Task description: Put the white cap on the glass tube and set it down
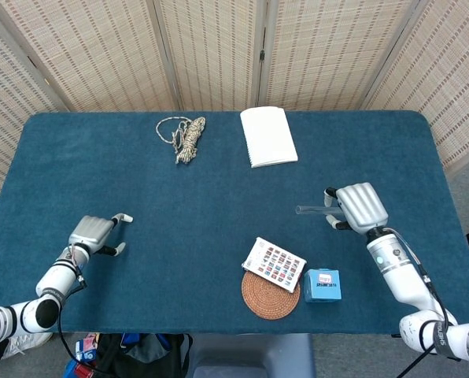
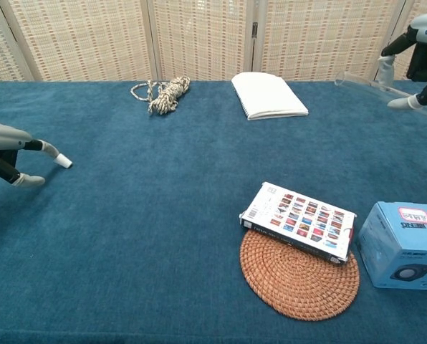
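Right hand [image 1: 361, 206] grips the glass tube [image 1: 312, 209]; left hand [image 2: 9, 154] seemingly touches the white cap [image 2: 66, 162]

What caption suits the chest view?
Left robot hand touches the white cap; right robot hand grips the glass tube.

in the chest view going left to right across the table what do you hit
left hand touching the white cap → coiled rope → white notebook → blue box, with the right hand holding the glass tube above it at the far right edge.
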